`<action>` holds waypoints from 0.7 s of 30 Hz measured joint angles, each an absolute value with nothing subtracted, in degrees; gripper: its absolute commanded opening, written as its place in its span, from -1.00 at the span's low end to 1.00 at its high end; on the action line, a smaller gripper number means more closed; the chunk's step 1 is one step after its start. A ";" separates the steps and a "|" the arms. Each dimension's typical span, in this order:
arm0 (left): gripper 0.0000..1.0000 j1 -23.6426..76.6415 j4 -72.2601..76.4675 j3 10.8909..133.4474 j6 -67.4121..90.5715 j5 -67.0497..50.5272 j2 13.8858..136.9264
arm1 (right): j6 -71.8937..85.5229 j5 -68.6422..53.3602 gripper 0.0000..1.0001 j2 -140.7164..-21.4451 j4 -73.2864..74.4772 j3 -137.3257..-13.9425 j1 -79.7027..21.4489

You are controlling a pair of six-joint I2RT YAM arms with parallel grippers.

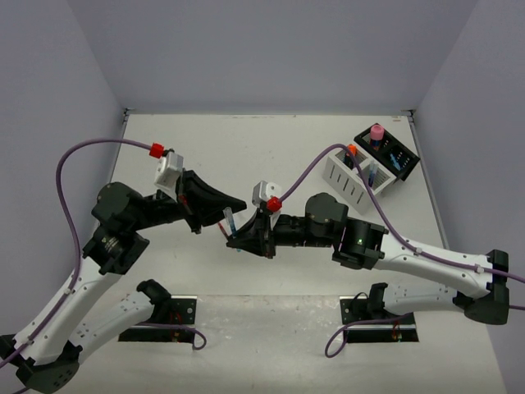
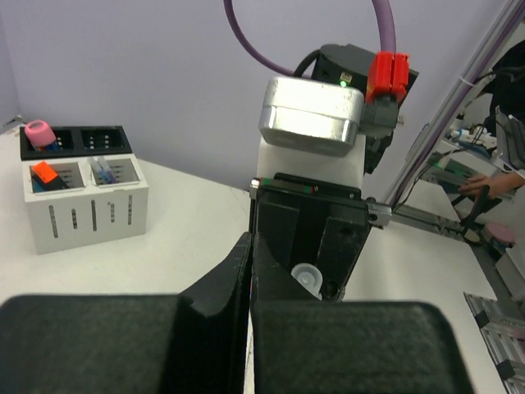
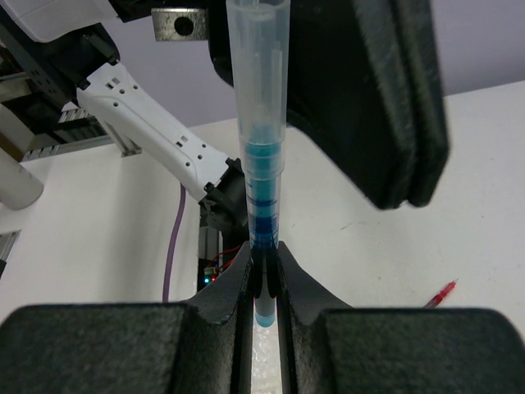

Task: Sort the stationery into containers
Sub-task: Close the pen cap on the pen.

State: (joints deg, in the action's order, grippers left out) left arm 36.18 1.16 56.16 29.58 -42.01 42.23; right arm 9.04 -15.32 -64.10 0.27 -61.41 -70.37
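Nearest the right wrist lens, a thin translucent pen with blue ink [image 3: 261, 123] is being gripped upright by the clamped right gripper [image 3: 264, 267]; a thin red pen [image 3: 440, 293] is lying on the white table [image 3: 484, 205] beyond; from the left wrist, the left gripper [image 2: 251, 250] is being seen pressed together on nothing; a white slotted two-compartment box [image 2: 86, 215] is standing far left, a black box [image 2: 82, 139] just behind, a stubby pink cylinder [image 2: 38, 131] inside it; from above, both grippers are being held close together mid-table, well apart from the boxes.
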 measured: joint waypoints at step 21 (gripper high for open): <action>-0.91 36.18 -2.04 63.22 28.81 -36.64 40.48 | 9.61 -18.71 -1.00 -65.25 -0.03 -59.75 -70.48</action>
State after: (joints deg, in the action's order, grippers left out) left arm 36.18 -2.04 63.22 28.81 -36.64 40.48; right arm 9.61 -18.71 -65.25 -0.03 -59.75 -70.48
